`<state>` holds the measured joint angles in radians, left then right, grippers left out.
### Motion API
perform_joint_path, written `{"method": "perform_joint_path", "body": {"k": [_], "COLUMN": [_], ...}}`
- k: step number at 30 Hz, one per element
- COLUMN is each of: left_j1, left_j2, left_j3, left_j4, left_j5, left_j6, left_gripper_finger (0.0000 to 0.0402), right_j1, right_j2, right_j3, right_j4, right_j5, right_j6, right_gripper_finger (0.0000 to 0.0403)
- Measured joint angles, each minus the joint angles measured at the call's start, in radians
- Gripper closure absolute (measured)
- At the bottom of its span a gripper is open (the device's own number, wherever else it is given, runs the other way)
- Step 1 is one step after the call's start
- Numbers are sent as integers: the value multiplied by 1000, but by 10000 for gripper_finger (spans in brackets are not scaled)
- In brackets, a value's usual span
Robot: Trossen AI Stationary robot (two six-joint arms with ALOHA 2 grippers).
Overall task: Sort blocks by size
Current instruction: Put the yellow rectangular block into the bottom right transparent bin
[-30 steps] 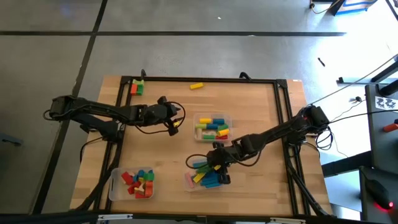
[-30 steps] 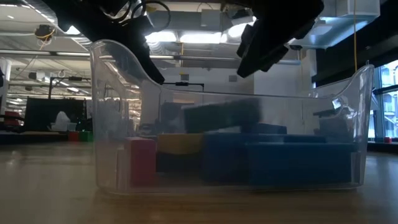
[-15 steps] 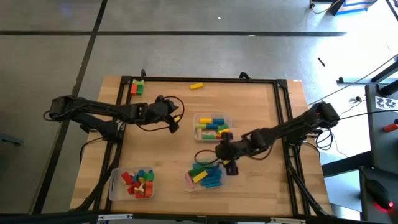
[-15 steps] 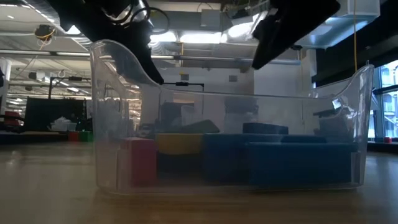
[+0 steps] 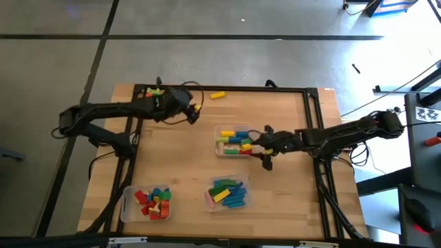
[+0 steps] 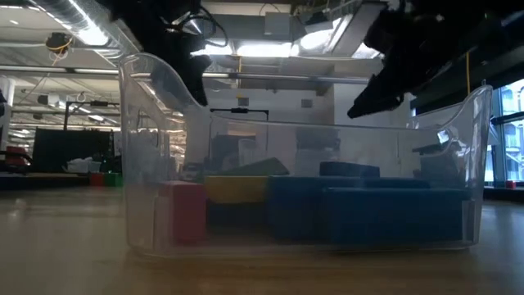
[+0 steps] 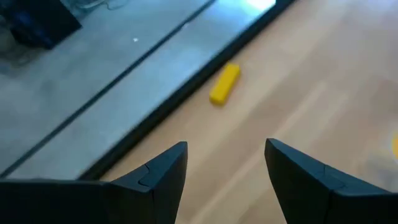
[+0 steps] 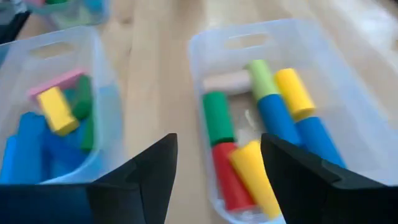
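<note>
Left gripper [image 5: 193, 110] sits near the table's [image 5: 275, 103] far edge, jaws released and empty, bare wood beneath; a lone yellow bar [image 5: 218, 95] lies just beyond it by the black frame rail [image 5: 227, 87], also seen ahead in the left wrist view [image 7: 224, 83]. Right gripper [image 5: 260, 148] hovers at the right edge of the middle tray [image 5: 235, 140], jaws released, nothing held. Blocks are split between the middle tray, near-centre tray [image 5: 227, 193] and near-left tray [image 5: 148, 203], plus a small red-green cluster [image 5: 151, 96] at the far-left corner. Open wood between trays and along the right side.
</note>
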<state>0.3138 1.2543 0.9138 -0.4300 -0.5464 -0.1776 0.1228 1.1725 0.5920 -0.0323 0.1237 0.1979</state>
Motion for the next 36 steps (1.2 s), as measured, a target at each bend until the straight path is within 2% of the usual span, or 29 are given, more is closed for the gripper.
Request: {"method": "perform_joint_path", "body": {"k": [5,11,16,21,25,36], "left_j1": [88,178,237,290,333,378], "left_j2": [123,332,501,632,696,790], "left_j3": [103,268,365,426,444,447], "left_j4": [79,83,131,166,185,224], "left_j5": [19,168,370,421,537,555], "left_j6": [94,187,240,268,273,362], "left_gripper_finger": [192,192,192,192,192,192], "right_j1": [-65,-111,-117,-117,-117,-117], "right_j2": [-32,-27,-27,-27,-27,-24], "right_j3": [-85,-104,-104,-104,-104,-104], "right_j4": [102,110,120,132,137,135], "right_j5": [30,43,50,82,103,105], "right_j6": [-20,-27,-69,-101,-124,-158], "right_gripper_finger": [171,171,172,172,172,172]}}
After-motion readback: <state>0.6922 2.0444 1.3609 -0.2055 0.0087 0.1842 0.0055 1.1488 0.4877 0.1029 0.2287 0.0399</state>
